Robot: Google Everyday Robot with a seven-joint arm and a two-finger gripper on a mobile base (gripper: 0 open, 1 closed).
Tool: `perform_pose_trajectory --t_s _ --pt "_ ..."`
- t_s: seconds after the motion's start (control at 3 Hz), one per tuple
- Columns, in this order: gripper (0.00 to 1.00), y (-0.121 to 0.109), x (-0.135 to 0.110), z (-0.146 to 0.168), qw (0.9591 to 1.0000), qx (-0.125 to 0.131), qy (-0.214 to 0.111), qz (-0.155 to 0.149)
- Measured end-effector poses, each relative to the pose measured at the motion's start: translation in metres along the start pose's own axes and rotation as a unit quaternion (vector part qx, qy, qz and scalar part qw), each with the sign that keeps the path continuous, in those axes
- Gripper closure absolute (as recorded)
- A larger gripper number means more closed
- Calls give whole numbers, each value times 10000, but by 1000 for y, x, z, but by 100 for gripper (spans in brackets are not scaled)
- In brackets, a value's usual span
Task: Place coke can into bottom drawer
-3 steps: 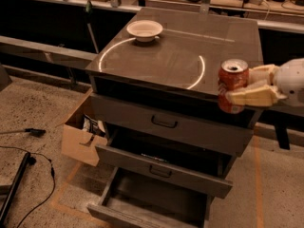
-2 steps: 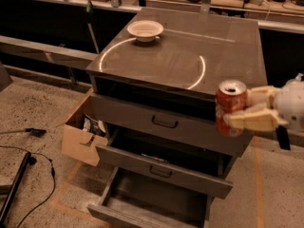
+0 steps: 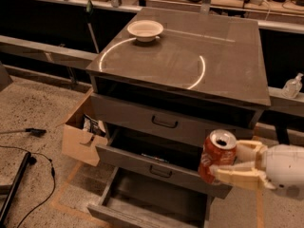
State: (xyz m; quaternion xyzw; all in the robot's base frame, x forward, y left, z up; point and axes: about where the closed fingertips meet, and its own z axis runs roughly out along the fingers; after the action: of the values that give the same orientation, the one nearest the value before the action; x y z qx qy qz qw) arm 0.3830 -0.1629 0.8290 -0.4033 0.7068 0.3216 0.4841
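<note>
The coke can (image 3: pixel 216 156) is red with white lettering and a silver top with an open tab hole. My gripper (image 3: pixel 232 164) comes in from the right edge and is shut on the can, one cream finger behind it and one in front. It holds the can upright in the air in front of the middle drawer's right end. The bottom drawer (image 3: pixel 142 203) is pulled out at the foot of the grey cabinet, below and left of the can. Its inside is plain grey.
A white bowl (image 3: pixel 145 30) sits on the cabinet top (image 3: pixel 223 65). The middle drawer (image 3: pixel 152 158) is partly open with dark items inside. A cardboard box (image 3: pixel 83 134) stands left of the cabinet. Cables lie on the floor (image 3: pixel 33 165) at left. A clear bottle (image 3: pixel 291 85) stands at right.
My gripper has carried the can down and to the left, from beside the cabinet top's right edge to the level of the middle drawer front.
</note>
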Motion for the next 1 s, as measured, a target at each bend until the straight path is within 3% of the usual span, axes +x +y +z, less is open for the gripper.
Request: perform_pose_trajectory --t_s 0.33,1.0 --pt "100 43 51 25 9998 -182 -35 -51" --pt "100 40 52 28 9999 -121 -28 -61"
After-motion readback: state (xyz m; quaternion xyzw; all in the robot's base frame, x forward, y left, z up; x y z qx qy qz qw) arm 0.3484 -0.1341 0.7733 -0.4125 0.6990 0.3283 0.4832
